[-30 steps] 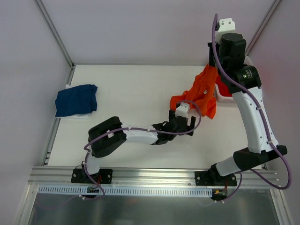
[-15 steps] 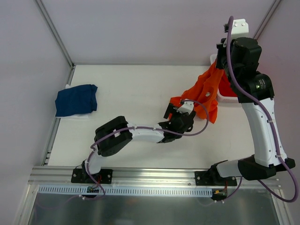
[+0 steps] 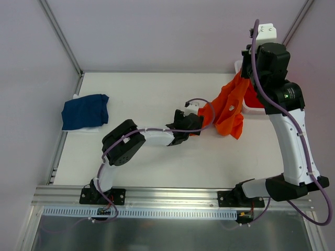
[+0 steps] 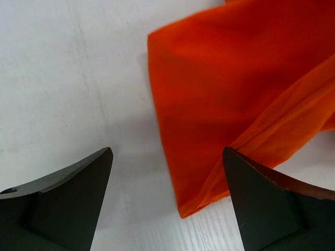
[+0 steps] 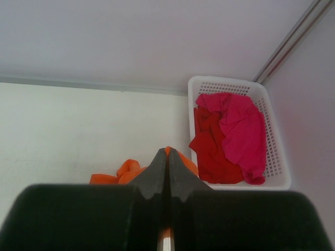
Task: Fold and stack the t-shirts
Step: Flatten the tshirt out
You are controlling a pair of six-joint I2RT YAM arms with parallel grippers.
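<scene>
A bright orange t-shirt [image 3: 228, 108] hangs from my right gripper [image 3: 242, 72], which is shut on its top edge high over the table's back right; its lower part trails on the table. In the right wrist view the shut gripper [image 5: 168, 150] pinches orange cloth [image 5: 118, 175]. My left gripper [image 3: 198, 124] is low at the shirt's lower-left corner. It stands open [image 4: 167, 151], and the orange shirt's corner [image 4: 225, 78] lies on the table between the fingers, untouched. A folded navy blue t-shirt [image 3: 85, 111] lies at the far left.
A white lattice basket [image 5: 277, 172] sits in the back right corner, holding magenta-pink cloth [image 5: 241, 125] and red cloth [image 5: 209, 149]. In the top view the basket [image 3: 256, 110] is mostly hidden behind my right arm. A white layer shows under the navy shirt.
My right arm barely moved and kept holding the orange shirt up. My left gripper slid left and farther back, to the shirt's lower-left corner, staying open.
</scene>
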